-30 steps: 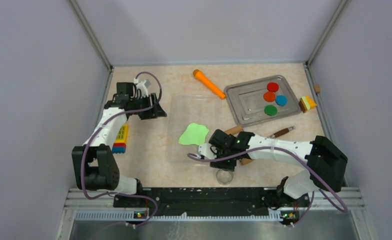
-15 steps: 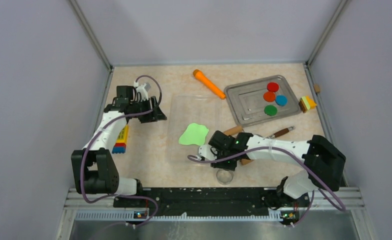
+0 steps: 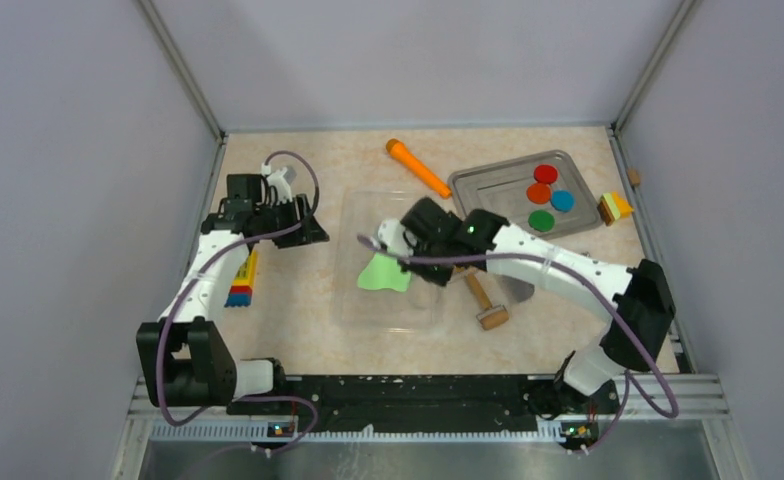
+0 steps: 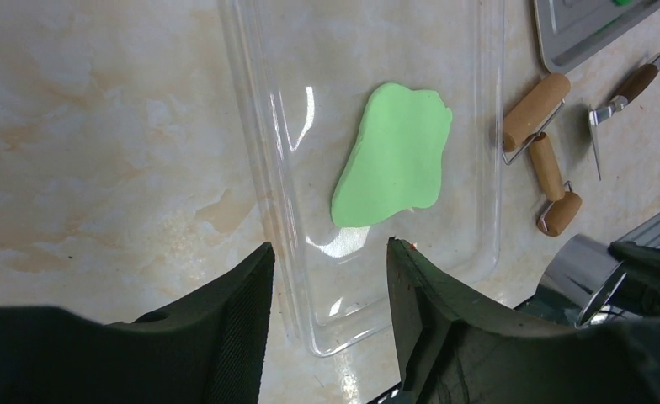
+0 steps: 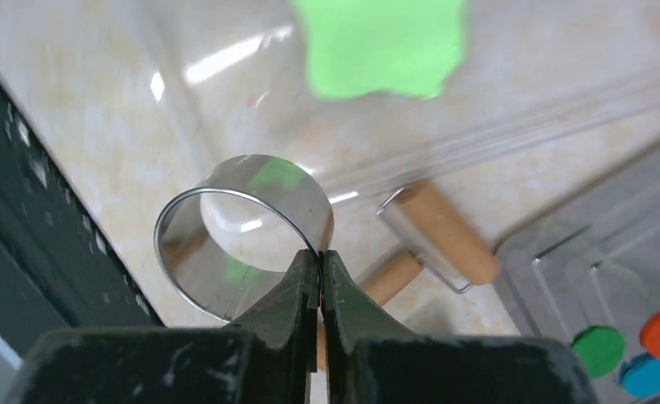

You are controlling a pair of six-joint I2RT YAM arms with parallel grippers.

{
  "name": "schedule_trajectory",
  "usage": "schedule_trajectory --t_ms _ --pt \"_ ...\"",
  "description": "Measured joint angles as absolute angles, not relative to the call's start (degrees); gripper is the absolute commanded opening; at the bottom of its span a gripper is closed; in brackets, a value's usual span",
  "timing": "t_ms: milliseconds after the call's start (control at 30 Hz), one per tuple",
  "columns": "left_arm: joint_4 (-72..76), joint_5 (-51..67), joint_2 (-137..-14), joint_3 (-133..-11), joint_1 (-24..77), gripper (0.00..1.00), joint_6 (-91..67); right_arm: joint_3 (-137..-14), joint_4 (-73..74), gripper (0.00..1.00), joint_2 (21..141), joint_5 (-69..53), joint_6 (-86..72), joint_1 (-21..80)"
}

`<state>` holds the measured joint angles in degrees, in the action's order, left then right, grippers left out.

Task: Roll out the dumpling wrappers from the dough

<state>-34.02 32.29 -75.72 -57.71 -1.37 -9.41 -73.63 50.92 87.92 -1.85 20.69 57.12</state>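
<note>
The dough (image 3: 380,275) is a flat, irregular light lime-green sheet in a clear plastic tray (image 3: 368,205). It also shows in the left wrist view (image 4: 394,156) and the right wrist view (image 5: 381,42). No light-green wrapper discs show. My right gripper (image 3: 390,243) hangs well above the tray, by the dough's right edge. It (image 5: 320,257) is shut on the wall of a metal ring cutter (image 5: 242,227). My left gripper (image 3: 305,226) is open and empty, left of the tray; its jaws (image 4: 327,252) frame the tray's rim.
A wooden roller (image 3: 483,300) lies right of the clear tray. A steel tray (image 3: 488,215) at the back right holds red (image 3: 546,173), orange (image 3: 539,193), blue (image 3: 563,200) and dark green (image 3: 541,220) discs. An orange tool (image 3: 418,168) lies at the back; coloured blocks (image 3: 240,280) lie left.
My right gripper has lifted the ring cutter from the table near the front edge and carried it back and left, over the clear tray and the dough. The left arm has barely shifted.
</note>
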Motion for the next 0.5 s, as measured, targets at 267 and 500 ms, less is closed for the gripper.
schedule_trajectory --t_ms 267,500 --pt "-30.22 30.52 -68.05 -58.24 0.58 0.55 -16.69 -96.27 49.15 0.00 102.69 4.67 1.23 48.86" --pt "-16.08 36.67 -70.65 -53.84 8.95 0.54 -28.38 -99.50 50.26 0.00 113.80 4.75 -10.39 46.68"
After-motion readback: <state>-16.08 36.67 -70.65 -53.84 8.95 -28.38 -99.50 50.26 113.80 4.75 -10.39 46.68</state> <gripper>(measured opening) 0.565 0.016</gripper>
